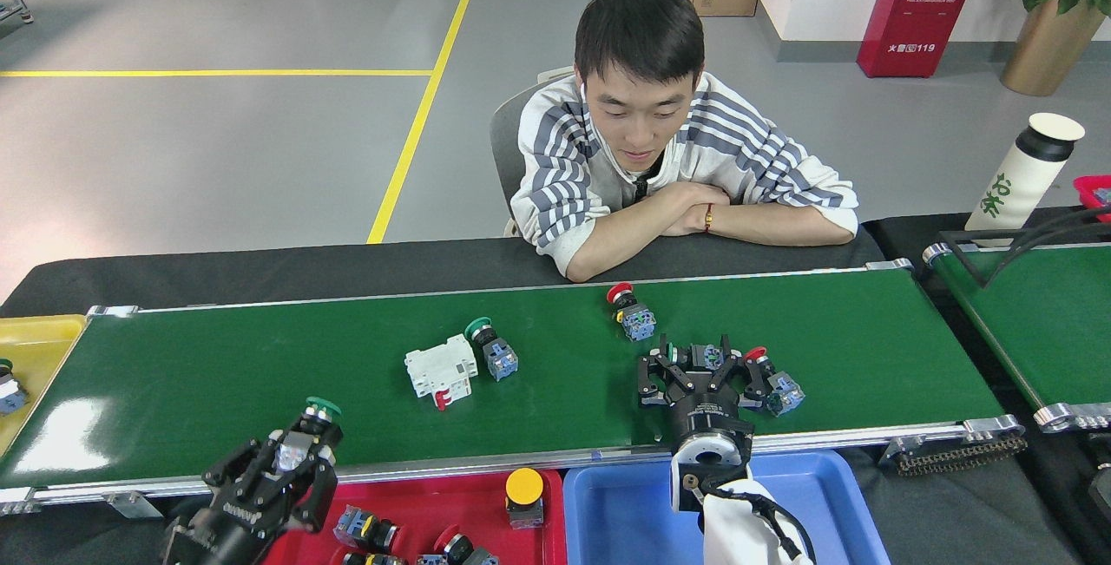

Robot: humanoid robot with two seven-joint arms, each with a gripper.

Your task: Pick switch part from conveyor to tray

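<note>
Conveyor [217, 383] across the middle, dark green, silver rails along both long edges. Left gripper [291, 461] at the near rail, above the corner of a red tray [417, 504], fingers clamped on a green-capped switch [314, 423], cap upward. Right gripper [701, 370] low over the belt, fingers spread either side of a green-and-blue switch [705, 356]; whether actually pinching it, cannot tell. Just right of that gripper, touching or nearly so, a red-capped switch [772, 383] lying on its side. Farther back on the belt, another red-capped switch [632, 315], also tipped over. Near the belt's middle, a white breaker [441, 371] with a green-capped switch [490, 348] lying just beside its right end. In the red tray, a yellow-capped switch [524, 498] standing upright, plus several more parts at the bottom edge, partly cut off. Blue tray [625, 513] beside the red one, under the right arm. Yellow tray [35, 348] at the belt's left end, holding one small part at the frame edge. Beyond the belt, a person [668, 174] in a striped top, forearms folded on the black table edge. At far right, a second green belt [1041, 313] and a white bottle [1024, 170].
</note>
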